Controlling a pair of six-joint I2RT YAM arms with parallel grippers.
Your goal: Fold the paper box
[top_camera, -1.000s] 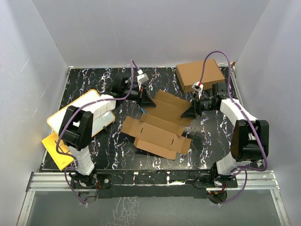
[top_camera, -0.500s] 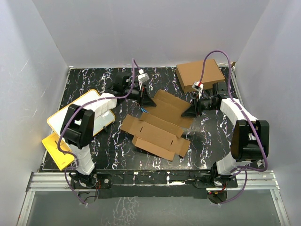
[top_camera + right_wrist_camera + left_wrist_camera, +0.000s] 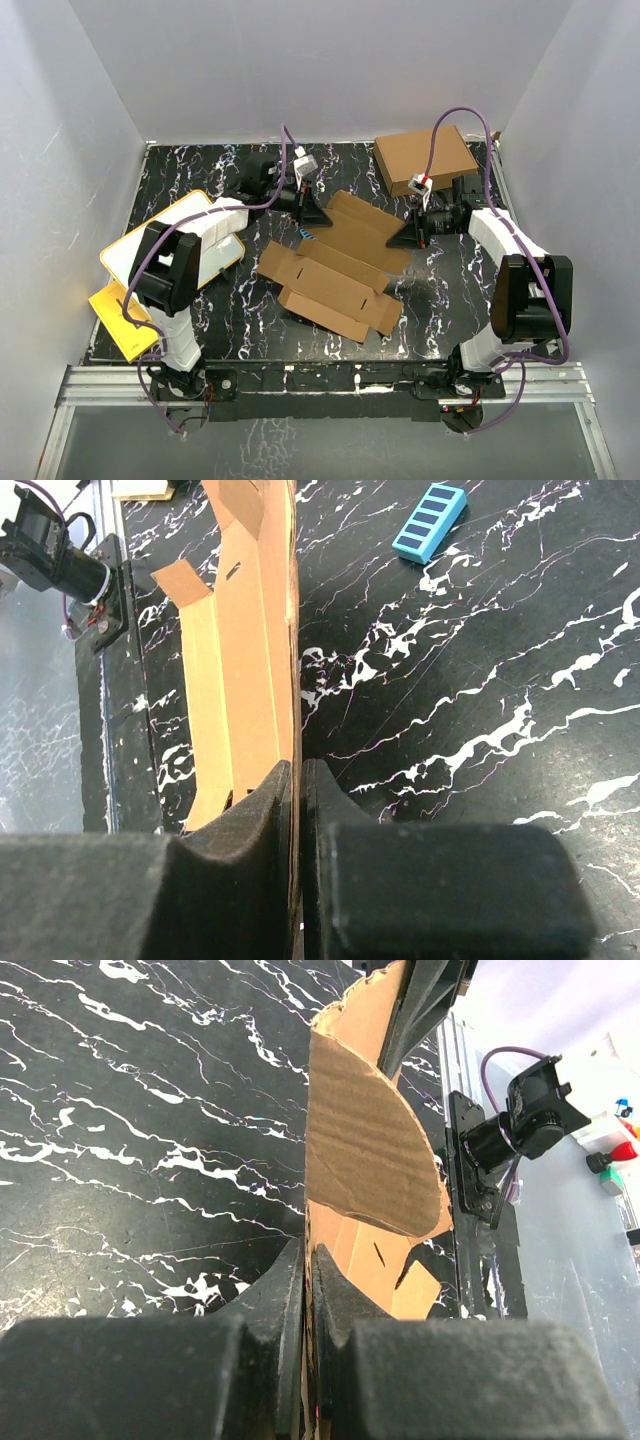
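Paper box [image 3: 335, 275]: mid-table [image 3: 200, 175], mostly flat, far flaps raised. Looks light, thin and easily creased; stiff only along panels. Left gripper [image 3: 308, 1260] and right gripper [image 3: 297, 775] each pinch a flap edge. Best held near the score lines.

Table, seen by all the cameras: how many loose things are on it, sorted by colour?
Brown: 2, the flat paper box and the ready-made cardboard box
White with a yellow rim: 1, the board
Yellow: 1, a flat sheet
Blue: 1, a small striped block
Total: 5
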